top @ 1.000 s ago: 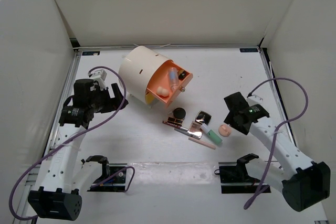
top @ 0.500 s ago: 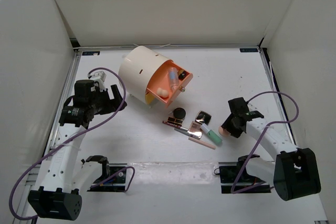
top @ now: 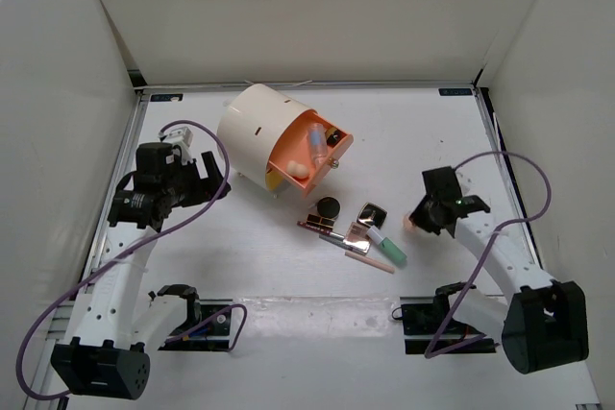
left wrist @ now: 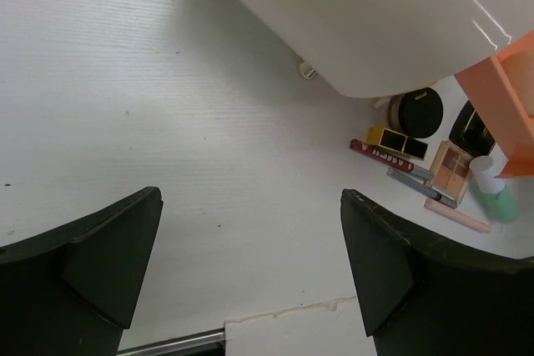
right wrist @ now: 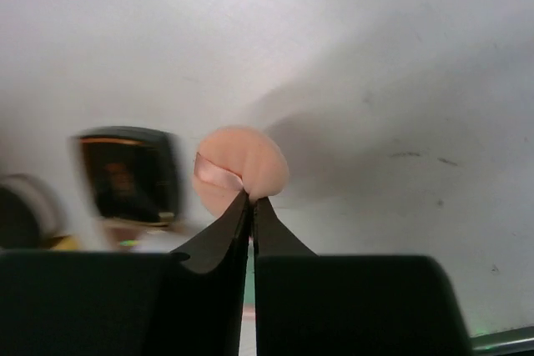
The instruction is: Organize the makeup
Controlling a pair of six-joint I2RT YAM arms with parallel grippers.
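R fingers (right wrist: 249, 203) clamped on peach sponge (right wrist: 242, 166) edge, round bulk pointing away; L fingers (top: 209, 180) apart.

one big cream plastic cylinder with orange front (top: 258, 127), one black round compact (top: 329, 206), one square rose-gold compact, one square black compact, one small gold-and-black case (left wrist: 396, 141), one mint tube (top: 389, 249), three thin pencils (left wrist: 421, 187), one peach foam sponge (right wrist: 242, 164), one pale lump (top: 300, 169) in the orange drawer

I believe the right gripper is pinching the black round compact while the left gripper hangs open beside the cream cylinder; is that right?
Not quite: the right wrist view shows the right gripper pinching a peach sponge; the black round compact lies on the table. The left gripper is open beside the cream cylinder.
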